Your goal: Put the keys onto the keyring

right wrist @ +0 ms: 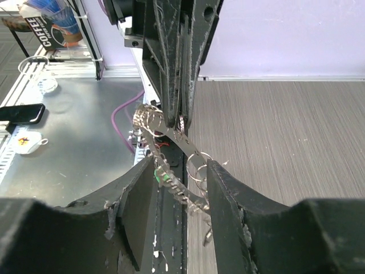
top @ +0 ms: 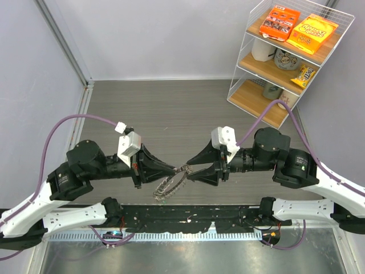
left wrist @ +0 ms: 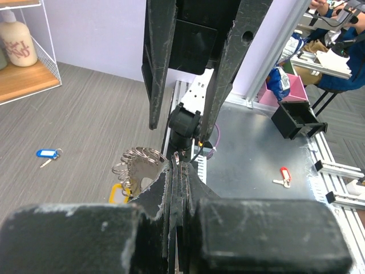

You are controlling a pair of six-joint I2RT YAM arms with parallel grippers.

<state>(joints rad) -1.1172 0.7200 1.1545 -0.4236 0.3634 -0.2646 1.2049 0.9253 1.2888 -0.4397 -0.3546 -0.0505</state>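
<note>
The keyring (top: 171, 184), a silvery band fringed with small rings and keys, hangs between the two arms above the table's near edge. My left gripper (top: 174, 169) is shut on its upper part; in the left wrist view the fingertips (left wrist: 181, 166) press together with the keyring (left wrist: 138, 166) bulging to their left over a yellow tag (left wrist: 117, 193). My right gripper (right wrist: 179, 174) is open, and its jaws straddle the keyring (right wrist: 171, 136) with a green key head (right wrist: 159, 176) at its low end. A blue-tagged key (left wrist: 46, 154) lies on the table and a red-tagged key (left wrist: 283, 175) lies on the metal plate.
A white wire shelf (top: 246, 68) with snack boxes and bottles stands at the back right. Purple cables loop above both arms. A metal plate (top: 188, 251) runs along the near edge behind the arm bases.
</note>
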